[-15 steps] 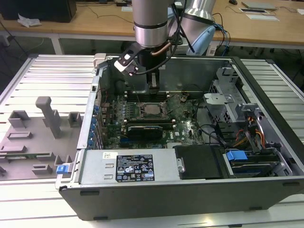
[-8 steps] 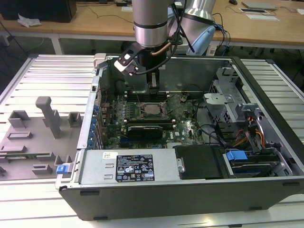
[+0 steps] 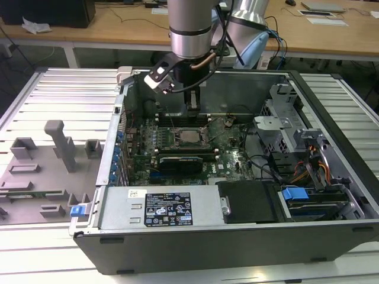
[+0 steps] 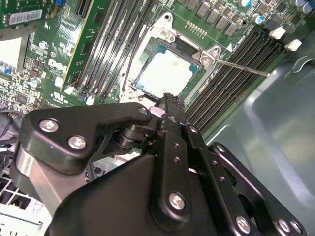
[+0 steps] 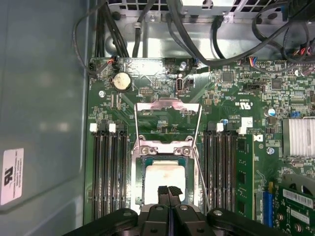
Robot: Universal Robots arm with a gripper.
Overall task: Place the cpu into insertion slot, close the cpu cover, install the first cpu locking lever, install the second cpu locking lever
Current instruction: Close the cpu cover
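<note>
The cpu (image 5: 165,178) lies flat in the insertion slot (image 5: 143,167) in the middle of the green motherboard, its pale metal top showing; the second wrist view also shows the cpu (image 4: 167,73). The cpu cover (image 5: 167,105) is swung open, away from the chip, with the board visible through its window. A thin locking lever (image 4: 243,67) sticks out unlatched beside the socket. My gripper (image 5: 169,191) hovers just above the chip's near edge, fingers pressed together with nothing between them. In the exterior view the gripper (image 3: 190,111) hangs inside the case over the cpu (image 3: 189,136).
Rows of black memory slots (image 5: 106,172) flank the socket on both sides. Cable bundles (image 5: 147,29) hang along the case wall past the cover. The grey case wall (image 4: 266,123) stands close by. A power supply (image 3: 160,207) and drive bays (image 3: 314,183) line the case.
</note>
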